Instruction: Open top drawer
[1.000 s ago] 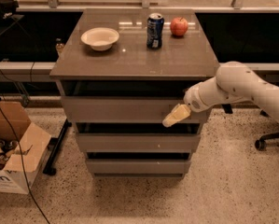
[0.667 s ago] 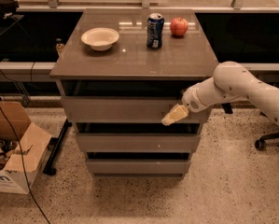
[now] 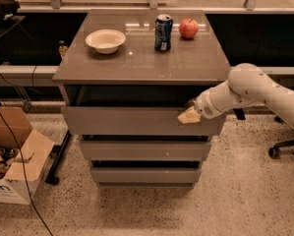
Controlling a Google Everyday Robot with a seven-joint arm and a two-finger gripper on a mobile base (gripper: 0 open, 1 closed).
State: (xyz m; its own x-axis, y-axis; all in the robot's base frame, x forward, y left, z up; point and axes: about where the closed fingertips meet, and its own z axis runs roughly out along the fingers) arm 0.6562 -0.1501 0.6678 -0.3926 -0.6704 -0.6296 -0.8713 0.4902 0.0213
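Note:
The top drawer (image 3: 132, 121) is the widest grey-brown front, just under the cabinet top. It stands pulled out a little, and a dark strip of its interior (image 3: 132, 95) shows above the front. My gripper (image 3: 188, 116), with cream-coloured tips, sits at the upper right edge of that drawer front and touches it. The white arm (image 3: 249, 90) reaches in from the right. The two shorter drawer fronts (image 3: 144, 150) below look shut.
On the cabinet top (image 3: 136, 65) stand a white bowl (image 3: 105, 40), a blue can (image 3: 162, 32) and a red apple (image 3: 188, 28). An open cardboard box (image 3: 14, 166) and cables lie on the floor at left. A chair base (image 3: 284, 149) is at right.
The top drawer front has come slightly forward, and the dark gap above it is a bit wider. My gripper has stayed at the front's upper right edge.

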